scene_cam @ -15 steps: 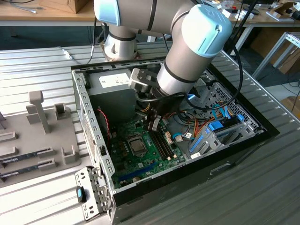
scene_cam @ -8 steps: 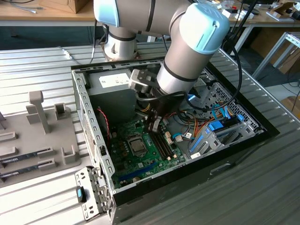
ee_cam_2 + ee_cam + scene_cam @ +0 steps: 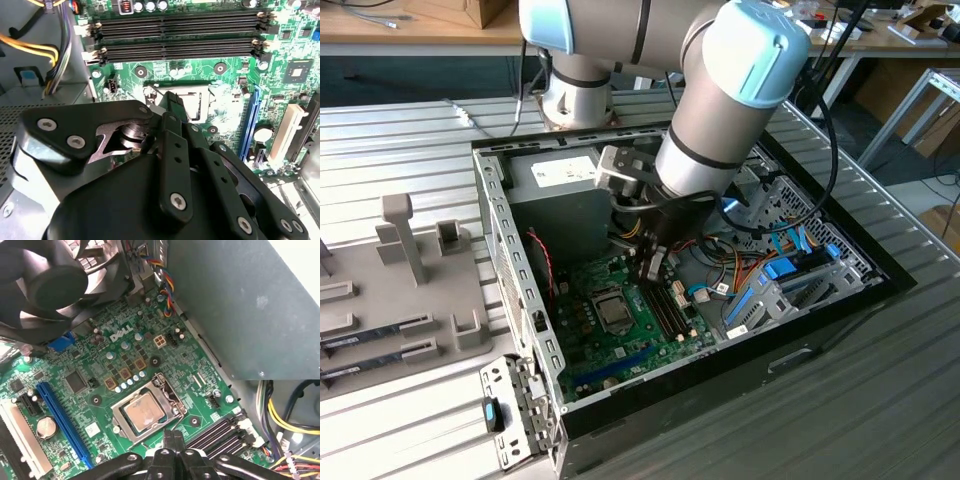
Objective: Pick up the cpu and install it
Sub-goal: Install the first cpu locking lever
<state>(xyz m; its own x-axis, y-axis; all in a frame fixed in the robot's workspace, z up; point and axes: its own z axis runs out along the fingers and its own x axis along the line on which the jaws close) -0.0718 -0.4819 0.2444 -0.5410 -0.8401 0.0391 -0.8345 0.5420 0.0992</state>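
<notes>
Progress looks far: the cpu (image 3: 145, 411) already lies in the socket frame (image 3: 172, 399) on the motherboard (image 3: 90, 371), lid down. The gripper (image 3: 173, 439) hovers just beside it, fingers together and holding nothing.

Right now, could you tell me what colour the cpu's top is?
Silver-grey with a warm sheen; the cpu shows best in the first wrist view.

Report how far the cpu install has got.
Done: the cpu already lies in the socket frame on the motherboard. In hand: nothing visible; the claw hovers just above the socket. Left: whether the frame is latched cannot be told.
</notes>
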